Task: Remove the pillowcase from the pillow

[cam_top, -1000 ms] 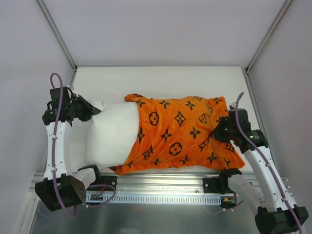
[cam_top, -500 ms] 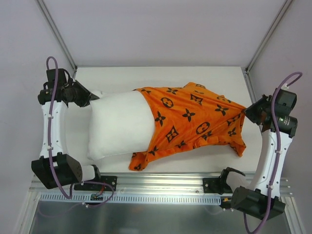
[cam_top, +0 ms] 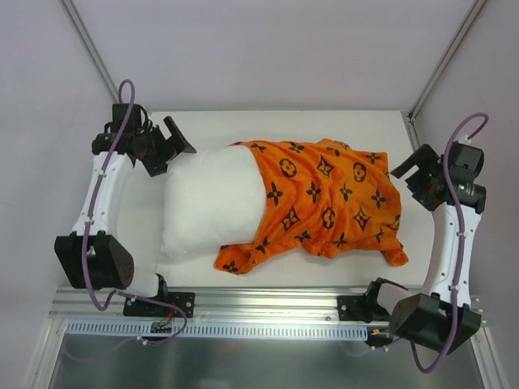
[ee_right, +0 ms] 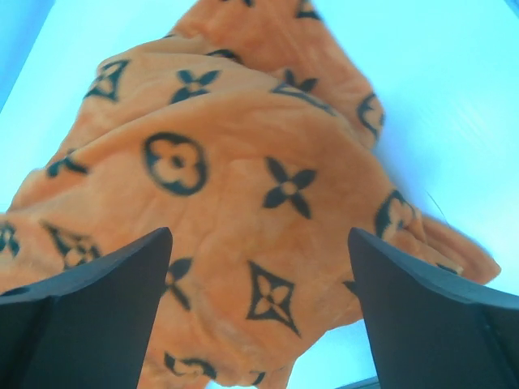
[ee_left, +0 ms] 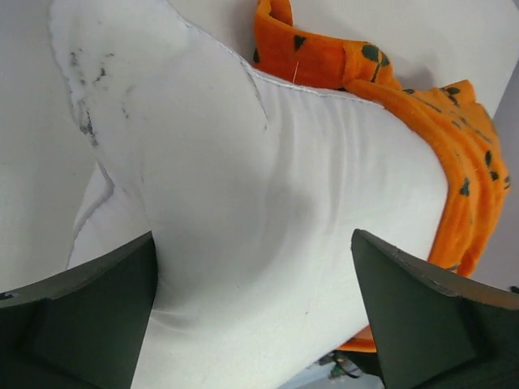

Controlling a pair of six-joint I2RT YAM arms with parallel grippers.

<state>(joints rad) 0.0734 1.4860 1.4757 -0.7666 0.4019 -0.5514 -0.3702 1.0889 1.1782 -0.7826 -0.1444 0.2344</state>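
The white pillow (cam_top: 207, 203) lies on the left half of the table, its left part bare. The orange pillowcase (cam_top: 324, 198), printed with black motifs, lies slack and rumpled over the pillow's right end. My left gripper (cam_top: 172, 152) hovers open just above the pillow's far left corner, holding nothing. In the left wrist view the pillow (ee_left: 268, 186) fills the space below the left gripper (ee_left: 252, 235), with the pillowcase (ee_left: 454, 138) beyond. My right gripper (cam_top: 409, 180) stands open off the pillowcase's right edge. The right wrist view shows the pillowcase (ee_right: 243, 162) beneath the empty right gripper (ee_right: 259, 232).
The white table (cam_top: 284, 126) is boxed in by pale walls at the back and both sides. A metal rail (cam_top: 268, 304) with the arm bases runs along the near edge. The pillowcase's loose hem (cam_top: 235, 263) hangs close to that front edge.
Both grippers have opened and let go: the left of the pillow's corner, the right of the pillowcase. The stretched pillowcase has dropped slack onto the table, and both arms pulled back slightly.
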